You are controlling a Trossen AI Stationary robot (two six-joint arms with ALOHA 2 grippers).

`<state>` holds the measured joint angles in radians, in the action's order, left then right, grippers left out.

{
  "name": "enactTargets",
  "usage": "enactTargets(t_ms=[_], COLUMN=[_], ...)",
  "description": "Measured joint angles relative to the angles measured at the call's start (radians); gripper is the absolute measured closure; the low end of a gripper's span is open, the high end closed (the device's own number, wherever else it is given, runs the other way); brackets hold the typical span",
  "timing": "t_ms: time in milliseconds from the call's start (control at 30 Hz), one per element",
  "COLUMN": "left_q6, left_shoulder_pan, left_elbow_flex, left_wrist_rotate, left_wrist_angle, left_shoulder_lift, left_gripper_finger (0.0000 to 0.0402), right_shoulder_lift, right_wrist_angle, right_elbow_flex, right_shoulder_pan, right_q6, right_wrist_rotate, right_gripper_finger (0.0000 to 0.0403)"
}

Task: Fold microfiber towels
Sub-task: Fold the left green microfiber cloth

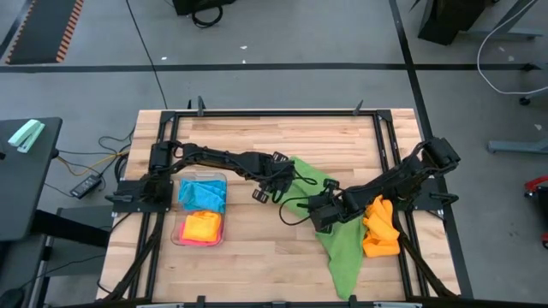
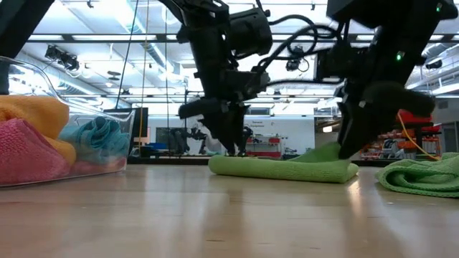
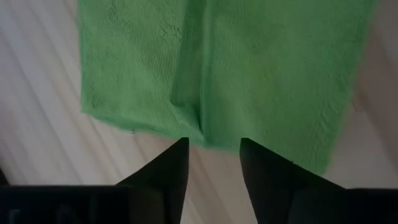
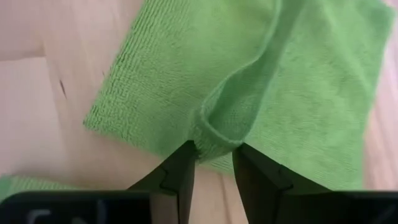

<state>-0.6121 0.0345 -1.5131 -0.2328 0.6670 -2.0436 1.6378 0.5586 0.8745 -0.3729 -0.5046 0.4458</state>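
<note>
Green towel (image 1: 330, 218) lies mid-right on the wooden tabletop (image 1: 257, 265), with a second, crumpled green towel in front of it, to the right. From the low view the first is a flat folded slab on the wood.

Left end effector (image 1: 276, 184) sits at the back end of the flat green towel. In the left wrist view its fingers (image 3: 168, 177) are parted, with the towel edge and a crease just ahead of the tips; nothing sits between them, so released.

Right end effector (image 1: 318, 212) is at the front-right end of the same towel. In the right wrist view its fingers (image 4: 180, 177) are parted a little, and a raised fold of green cloth sits right at the gap. Cannot tell whether the tips pinch that fold or only touch it.

Orange towel (image 1: 381, 227) is bunched up just beside the crumpled green one, near the tabletop's right rail.

Clear plastic tray (image 1: 224, 184) is on the left side, well apart from the green towels. It holds a blue towel (image 1: 202, 193) at the back, a second orange towel (image 1: 202, 227) in front, and a pink towel (image 2: 25, 154) showing in the low view, all crumpled.
</note>
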Motion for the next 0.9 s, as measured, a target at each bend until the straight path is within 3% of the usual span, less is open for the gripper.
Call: enactTargets(t_ms=[167,300,467,667,900], left_q6=[-0.009,0.004,0.026,0.054,0.016], left_shoulder_pan=[-0.006,-0.006,-0.006,-0.012,-0.066], left_elbow_flex=[0.0,0.0,0.0,0.003,0.017], left_wrist_rotate=[0.021,0.099,0.194,0.199,0.201], left_wrist_angle=[0.036,0.061,0.044,-0.008,0.008], left_shoulder_lift=[0.028,0.034,0.033,0.032,0.03], left_gripper_finger=[0.0265,0.0277,0.0282,0.0269,0.022], right_shoulder_lift=[-0.091,-0.163,-0.216,-0.206,-0.155], right_wrist_angle=[0.089,0.115,-0.166,-0.474,-0.619], right_elbow_flex=[0.0,-0.029,-0.158,-0.278,-0.295], right_shoulder_pan=[-0.012,-0.022,-0.022,-0.022,-0.02], right_q6=[0.004,0.002,0.047,0.07,0.088], right_wrist_rotate=[0.028,0.067,0.085,0.085,0.086], right_gripper_finger=[0.0289,0.0289,0.029,0.0289,0.0278])
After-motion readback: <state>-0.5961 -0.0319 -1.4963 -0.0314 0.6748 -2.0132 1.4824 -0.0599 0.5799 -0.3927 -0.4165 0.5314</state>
